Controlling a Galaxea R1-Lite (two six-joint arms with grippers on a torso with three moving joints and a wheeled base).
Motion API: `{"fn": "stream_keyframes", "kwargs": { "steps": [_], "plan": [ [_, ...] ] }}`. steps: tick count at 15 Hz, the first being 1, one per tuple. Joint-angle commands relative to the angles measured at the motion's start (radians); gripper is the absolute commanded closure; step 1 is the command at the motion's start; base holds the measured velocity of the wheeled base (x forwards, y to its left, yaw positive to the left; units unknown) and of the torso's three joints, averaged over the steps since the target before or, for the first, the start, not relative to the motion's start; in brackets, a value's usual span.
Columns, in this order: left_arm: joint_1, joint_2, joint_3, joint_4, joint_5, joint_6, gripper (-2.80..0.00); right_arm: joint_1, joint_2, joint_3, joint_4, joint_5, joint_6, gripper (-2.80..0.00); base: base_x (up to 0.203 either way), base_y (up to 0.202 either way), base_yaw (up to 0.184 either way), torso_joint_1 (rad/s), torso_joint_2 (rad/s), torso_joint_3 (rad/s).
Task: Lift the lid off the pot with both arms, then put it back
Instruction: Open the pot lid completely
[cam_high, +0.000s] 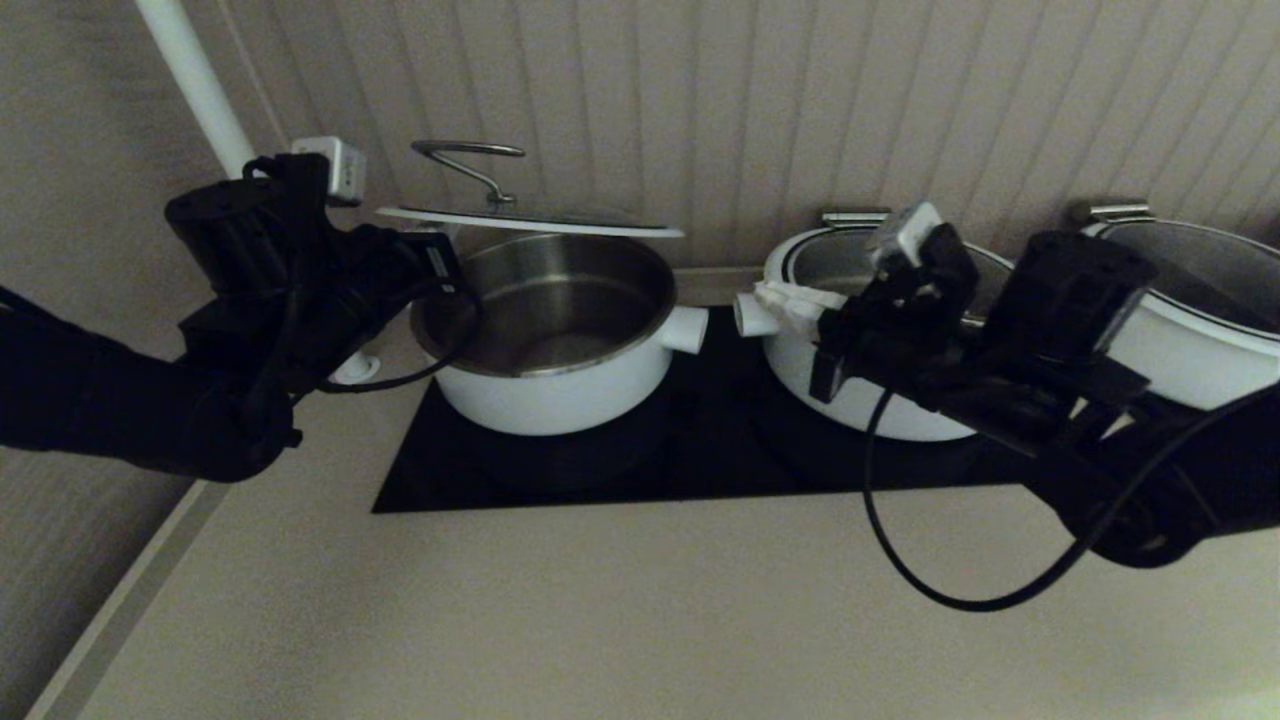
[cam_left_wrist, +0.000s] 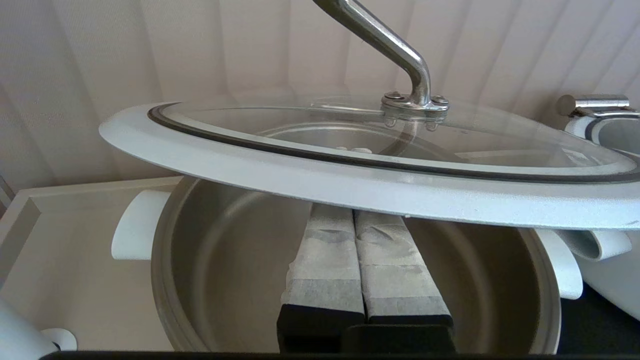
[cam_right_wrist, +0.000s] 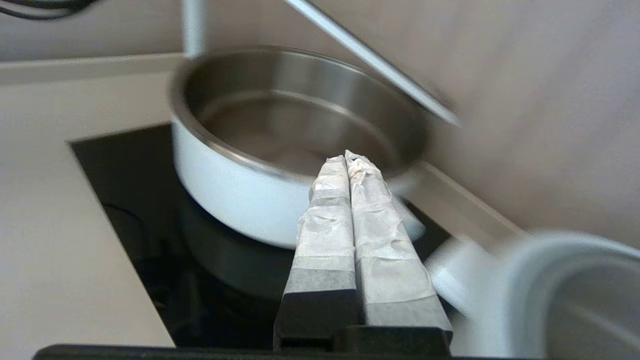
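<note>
The lid (cam_high: 530, 222), glass with a white rim and a steel loop handle (cam_high: 470, 160), hangs tilted down towards the wall above the open pot (cam_high: 550, 340). My left gripper (cam_high: 445, 262) is shut, and its fingers reach under the lid's left edge, over the pot's mouth. In the left wrist view the lid's rim (cam_left_wrist: 350, 185) lies across the fingers (cam_left_wrist: 330, 250) and hides their tips, with the pot (cam_left_wrist: 220, 260) below. My right gripper (cam_high: 775, 298) is shut and empty beside the pot's right side handle (cam_high: 688, 328), clear of the lid. In the right wrist view it (cam_right_wrist: 346, 159) points at the pot (cam_right_wrist: 225, 185).
A second white pot (cam_high: 870, 390) stands to the right on the black cooktop (cam_high: 700, 460), right behind my right gripper. A third pot (cam_high: 1200, 330) is at the far right. A white pole (cam_high: 195, 80) and the wall are close behind.
</note>
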Motion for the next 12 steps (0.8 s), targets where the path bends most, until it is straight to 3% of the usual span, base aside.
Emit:
{"fn": "stream_keyframes", "kwargs": {
  "steps": [1, 5, 9, 12],
  "plan": [
    [0.000, -0.007, 0.000, -0.007, -0.001, -0.001, 0.00, -0.062, -0.066, 0.093, -0.067, 0.003, -0.001, 0.00, 0.000, 0.000, 0.000, 0.000, 0.00, 0.000],
    [0.000, -0.026, 0.026, -0.007, -0.001, 0.000, 0.00, -0.209, -0.115, 0.264, -0.269, 0.004, 0.010, 0.00, 0.000, 0.000, 0.000, 0.000, 0.00, 0.000],
    [-0.001, -0.033, 0.047, -0.008, 0.030, 0.001, 0.00, -0.377, -0.194, 0.427, -0.323, 0.004, 0.017, 0.00, 0.000, 0.000, 0.000, 0.000, 0.00, 0.000],
    [0.000, -0.033, 0.047, -0.008, 0.032, 0.001, 0.00, -0.429, -0.301, 0.561, -0.322, -0.002, 0.015, 0.00, 0.000, 0.000, 0.000, 0.000, 0.00, 0.000]
  ]
}}
